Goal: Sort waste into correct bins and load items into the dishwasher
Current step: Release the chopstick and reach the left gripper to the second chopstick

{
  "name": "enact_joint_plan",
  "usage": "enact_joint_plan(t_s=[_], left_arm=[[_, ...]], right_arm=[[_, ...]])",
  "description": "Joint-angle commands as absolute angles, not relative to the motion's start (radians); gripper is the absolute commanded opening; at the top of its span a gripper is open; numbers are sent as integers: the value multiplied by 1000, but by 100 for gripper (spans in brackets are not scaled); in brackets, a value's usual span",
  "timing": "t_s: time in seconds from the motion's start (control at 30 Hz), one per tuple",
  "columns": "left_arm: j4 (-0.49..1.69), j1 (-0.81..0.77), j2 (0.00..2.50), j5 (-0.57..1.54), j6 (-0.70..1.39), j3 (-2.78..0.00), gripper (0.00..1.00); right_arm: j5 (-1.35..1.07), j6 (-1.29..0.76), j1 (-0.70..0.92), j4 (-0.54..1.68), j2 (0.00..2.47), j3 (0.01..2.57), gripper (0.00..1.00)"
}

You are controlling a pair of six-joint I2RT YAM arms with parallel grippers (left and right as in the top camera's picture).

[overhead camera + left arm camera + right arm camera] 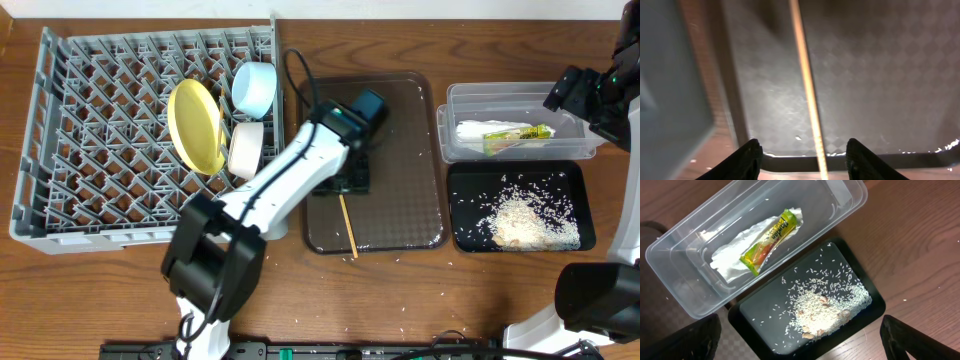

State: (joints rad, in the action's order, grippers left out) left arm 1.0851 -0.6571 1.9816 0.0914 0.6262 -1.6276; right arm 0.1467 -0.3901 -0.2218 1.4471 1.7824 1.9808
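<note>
A single wooden chopstick (809, 100) lies on the dark brown serving tray (880, 75), running lengthwise through the gap of the left claw (807, 160); that claw is partly open with nothing in it, one dark fingertip on either side of the stick and neither touching it. From overhead the stick's free end (349, 228) pokes out from under the left claw and reaches the tray's rim. A few stray rice grains dot the tray edge just by the fingertips.

Beside the left claw, on the side away from the right arm, the grey dish rack (100, 150) holds the yellow plate (197, 125) on edge; the light blue bowl (254, 88) and a white bowl (246, 150) stand tilted just beyond the plate, at the rack's wall nearest the claw.

The right claw (805, 352) is wide open and empty, hanging above the two bins; below it and nearer the front sits the black tray (757, 325) with a heap of white rice (825, 310). The clear tub (680, 265) touches the black tray; inside it the green-and-yellow wrapper (771, 240) rests on the white paper (732, 255). More grains are scattered on the wooden worktop (500, 300) around the trays.
</note>
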Motion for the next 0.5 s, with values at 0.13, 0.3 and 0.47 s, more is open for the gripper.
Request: enact_joint_plan(t_s=[0.13,0.3,0.47], left_arm=[[1079,-680,2100,121,726,-1628,55],[1076,-680,2168,160,732,-1628,55],[1067,-680,2188,169,732,-1627,44]], right_arm=[[153,-404,-221,1448,1786,1982,99],[153,-404,-221,1448,1786,1982,99],[153,-404,-221,1448,1786,1982,99]])
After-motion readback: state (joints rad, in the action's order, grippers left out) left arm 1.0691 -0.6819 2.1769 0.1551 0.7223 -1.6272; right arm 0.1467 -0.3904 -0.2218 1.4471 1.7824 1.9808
